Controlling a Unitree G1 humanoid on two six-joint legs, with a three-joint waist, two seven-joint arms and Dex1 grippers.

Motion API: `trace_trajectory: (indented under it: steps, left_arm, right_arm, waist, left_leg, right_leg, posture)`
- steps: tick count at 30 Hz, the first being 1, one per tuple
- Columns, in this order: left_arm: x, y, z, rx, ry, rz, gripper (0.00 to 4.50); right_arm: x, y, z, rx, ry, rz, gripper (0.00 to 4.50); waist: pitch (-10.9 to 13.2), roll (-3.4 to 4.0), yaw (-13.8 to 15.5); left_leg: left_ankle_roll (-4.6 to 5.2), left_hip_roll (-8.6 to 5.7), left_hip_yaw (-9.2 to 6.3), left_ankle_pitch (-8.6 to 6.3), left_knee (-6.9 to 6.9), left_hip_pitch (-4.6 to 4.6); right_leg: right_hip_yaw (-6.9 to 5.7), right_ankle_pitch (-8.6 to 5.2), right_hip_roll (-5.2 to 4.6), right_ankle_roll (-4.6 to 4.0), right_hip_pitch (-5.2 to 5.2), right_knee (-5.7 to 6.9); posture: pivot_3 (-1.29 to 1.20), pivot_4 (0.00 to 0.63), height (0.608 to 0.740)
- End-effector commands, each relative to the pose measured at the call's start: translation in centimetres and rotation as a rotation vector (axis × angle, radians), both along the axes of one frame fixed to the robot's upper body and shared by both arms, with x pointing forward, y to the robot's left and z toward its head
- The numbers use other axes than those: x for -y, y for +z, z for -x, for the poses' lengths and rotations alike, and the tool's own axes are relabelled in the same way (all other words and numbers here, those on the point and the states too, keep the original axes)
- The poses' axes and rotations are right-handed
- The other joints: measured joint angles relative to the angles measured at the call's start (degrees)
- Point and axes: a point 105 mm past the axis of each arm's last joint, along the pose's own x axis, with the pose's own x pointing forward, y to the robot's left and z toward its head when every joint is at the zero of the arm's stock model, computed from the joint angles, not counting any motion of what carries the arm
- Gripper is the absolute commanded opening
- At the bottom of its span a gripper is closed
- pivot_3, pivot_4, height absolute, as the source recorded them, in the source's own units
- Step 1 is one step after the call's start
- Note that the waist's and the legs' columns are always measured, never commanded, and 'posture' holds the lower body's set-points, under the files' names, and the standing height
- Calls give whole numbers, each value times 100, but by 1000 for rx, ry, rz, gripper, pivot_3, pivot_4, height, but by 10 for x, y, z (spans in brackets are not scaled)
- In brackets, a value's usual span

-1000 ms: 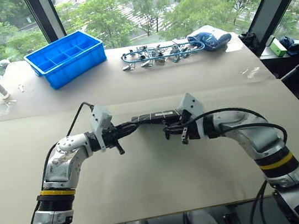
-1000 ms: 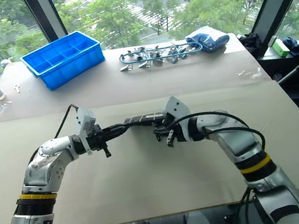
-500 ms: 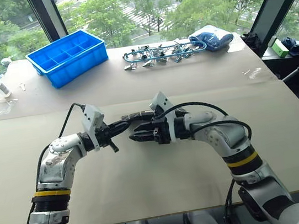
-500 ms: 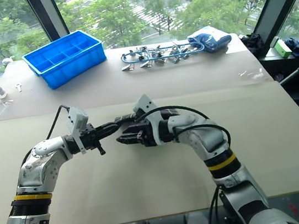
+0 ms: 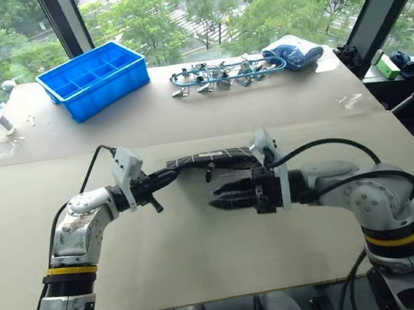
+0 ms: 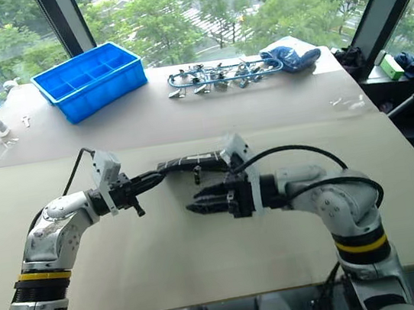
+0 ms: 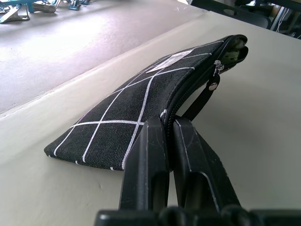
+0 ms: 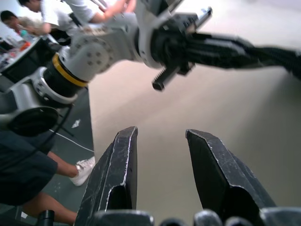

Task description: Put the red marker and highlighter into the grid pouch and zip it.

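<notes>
A blue compartment bin (image 5: 93, 80) sits upper left; metal clips (image 5: 215, 75) and a blue-white cloth (image 5: 290, 53) lie top centre.

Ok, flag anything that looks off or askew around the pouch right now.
The black fabric grid pouch sits askew: the left gripper has its jaws shut on one end, lifting it so it sags toward the beige table. Its far end gapes unzipped, something pale green showing inside. The right gripper hangs beside it, jaws apart, holding nothing.
</notes>
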Motion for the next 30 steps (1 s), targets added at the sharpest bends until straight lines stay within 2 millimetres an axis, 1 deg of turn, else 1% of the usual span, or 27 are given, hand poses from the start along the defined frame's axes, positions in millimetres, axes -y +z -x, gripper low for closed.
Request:
trace_trajectory:
  steps: [1, 2, 3, 6, 8, 12, 14, 16, 20, 24, 30]
  left_arm:
    - [-3, 14, 0, 61, 6, 4, 0]
    - [-4, 14, 0, 60, 6, 4, 0]
    - [-3, 14, 0, 60, 5, 4, 0]
    - [-2, 15, -1, 61, 0, 3, 0]
    - [-1, 16, -1, 62, -1, 4, 0]
    - [-1, 18, -2, 66, -3, 2, 0]
    - [-1, 18, -2, 68, -3, 1, 0]
    - [-2, 18, -3, 69, -2, -1, 0]
    - [-2, 19, -3, 69, 0, -2, 0]
    - [-2, 19, -4, 70, 0, -1, 0]
    - [-2, 19, -5, 70, 0, 0, 0]
  right_arm:
    - [0, -14, -8, -28, -143, 68, 1881]
    - [1, -19, -12, -42, -182, 85, 1881]
    - [2, -28, -23, -42, -258, 118, 1881]
    - [-4, -36, -41, -11, -355, 163, 1881]
    - [-10, -34, -49, 22, -378, 169, 1881]
    - [-12, -29, -71, 109, -441, 188, 1881]
    - [-11, -18, -84, 167, -479, 173, 1881]
    - [-14, -6, -92, 199, -500, 138, 1881]
    - [-25, 5, -97, 211, -504, 83, 1881]
    - [-30, 7, -100, 217, -519, 73, 1881]
    - [-36, 11, -99, 197, -512, 35, 1881]
  waist:
    - [-1, -1, -22]
    - [-1, -1, -26]
    - [-1, -1, -25]
    - [-1, -1, -27]
    - [0, -1, -29]
    - [0, -1, -29]
    - [0, 0, -26]
    - [0, 0, -33]
    - [0, 0, -35]
    - [0, 0, -34]
    - [0, 0, -40]
  left_leg:
    - [0, 0, 0, 0, 0, 0]
    - [-1, 1, -1, 1, 0, 4]
    - [-1, 1, -1, 1, 0, 6]
    - [-3, -2, 0, 2, 1, 5]
    - [-3, -3, 1, 2, 1, 3]
    - [-4, -3, 1, 2, 2, 2]
    - [-3, -3, 1, 2, 1, 2]
    - [-3, -3, 2, 2, 1, 2]
    - [-4, 0, 1, 3, 0, 0]
    - [-5, 0, 2, 3, -2, -1]
    - [-6, 0, 2, 4, -2, -2]
  right_leg:
    - [0, 0, 1, 0, 0, 1]
    - [0, 0, 2, 0, 2, 2]
    - [0, -1, 3, -1, 2, 4]
    - [1, -1, 1, -1, 1, 5]
    - [2, -1, 1, -1, -1, 6]
    - [2, -1, 1, -1, -3, 5]
    - [0, -1, 1, 0, -2, 5]
    - [1, -1, 1, 0, -2, 4]
    - [0, -1, 4, -1, -5, 6]
    - [-1, 0, 3, -1, -4, 9]
    - [-2, 0, 3, 0, -4, 9]
  posture:
    - [0, 150, 740]
    - [0, 150, 740]
    - [0, 150, 740]
    - [0, 150, 740]
    - [0, 150, 740]
    - [0, 150, 740]
    - [0, 150, 740]
    - [0, 150, 740]
    - [0, 150, 740]
    - [0, 150, 740]
    - [0, 150, 740]
